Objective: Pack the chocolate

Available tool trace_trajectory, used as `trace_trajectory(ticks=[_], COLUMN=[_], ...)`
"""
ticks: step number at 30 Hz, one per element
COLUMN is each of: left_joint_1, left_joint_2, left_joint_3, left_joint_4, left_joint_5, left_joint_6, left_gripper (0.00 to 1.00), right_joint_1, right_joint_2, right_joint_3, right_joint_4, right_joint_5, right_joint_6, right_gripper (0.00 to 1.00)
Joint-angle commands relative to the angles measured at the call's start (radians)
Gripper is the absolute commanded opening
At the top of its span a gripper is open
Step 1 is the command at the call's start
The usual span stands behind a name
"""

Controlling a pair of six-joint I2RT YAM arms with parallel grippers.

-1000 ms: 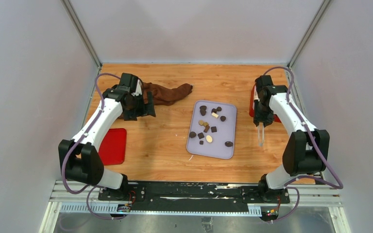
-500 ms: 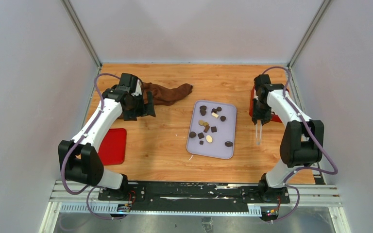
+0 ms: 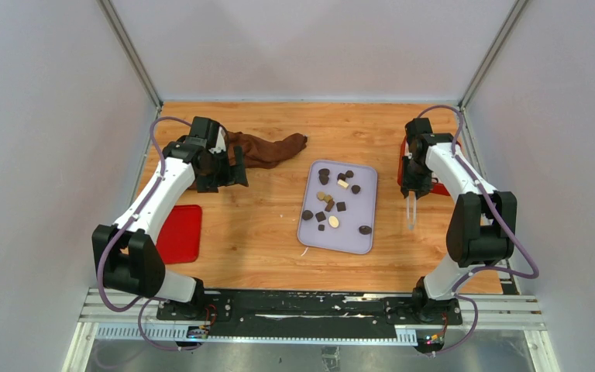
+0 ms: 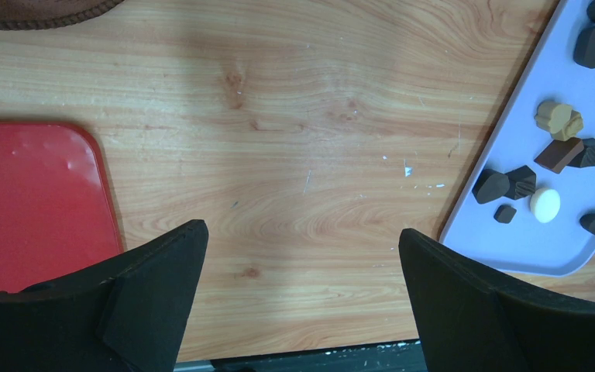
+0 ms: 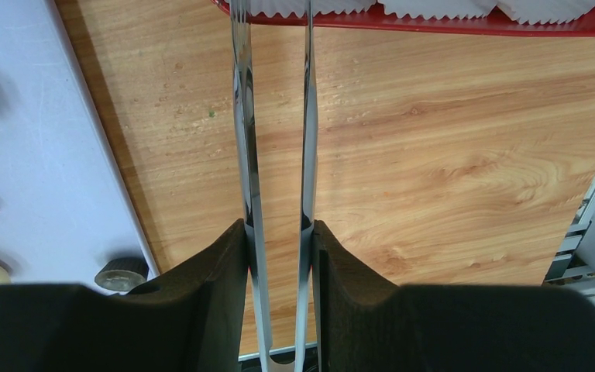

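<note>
The chocolate (image 3: 331, 203) lies as several small dark, tan and cream pieces on the lavender tray (image 3: 356, 242) at mid-table. The left wrist view shows the chocolate (image 4: 558, 153) on the tray (image 4: 527, 249) at its right edge. My right gripper (image 3: 412, 194) is shut on metal tongs (image 3: 411, 215), which hang down over bare wood just right of the tray. In the right wrist view my right gripper (image 5: 279, 229) clamps both tongs blades (image 5: 242, 116); their tips run off the top. My left gripper (image 3: 232, 174) stands open and empty above the wood, left of the tray.
A brown cloth (image 3: 267, 149) lies at the back left. A flat red lid (image 3: 180, 232) rests near the left arm. A red box (image 5: 434, 25) holding white paper cups (image 5: 434, 6) sits behind the right gripper, by the table's right edge.
The right arm has moved only a little and the tongs have shifted slightly left. The left arm has not moved.
</note>
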Motion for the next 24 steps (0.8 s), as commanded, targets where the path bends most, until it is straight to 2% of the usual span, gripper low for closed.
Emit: trace_trajectory(ticks=[1, 4, 14, 18, 21, 24], left_joint_1=[0.004, 0.004, 0.004, 0.004, 0.004, 0.004], left_joint_2=[-0.020, -0.019, -0.022, -0.022, -0.021, -0.014], left_joint_3=[-0.011, -0.010, -0.008, -0.006, -0.002, 0.005], left_joint_4=[-0.011, -0.011, -0.011, -0.011, -0.011, -0.011], left_joint_5=[-0.007, -0.007, -0.006, -0.005, -0.003, -0.004], left_joint_6=[-0.005, -0.007, -0.008, -0.007, -0.007, -0.005], left_gripper=[0.99, 0.99, 0.99, 0.99, 0.99, 0.99], right_joint_1=[-0.017, -0.016, -0.016, -0.016, -0.013, 0.016], right_joint_2=[-0.026, -0.024, -0.036, -0.073, -0.109, -0.134], right_joint_3=[0.009, 0.014, 0.022, 0.044, 0.075, 0.110], right_joint_4=[-0.033, -0.034, -0.039, -0.056, -0.083, -0.120], right_joint_5=[-0.008, -0.005, -0.001, -0.010, -0.037, -0.094], right_joint_6=[-0.004, -0.006, -0.008, -0.012, -0.018, -0.025], right_gripper=[0.35, 0.38, 0.37, 0.24, 0.06, 0.03])
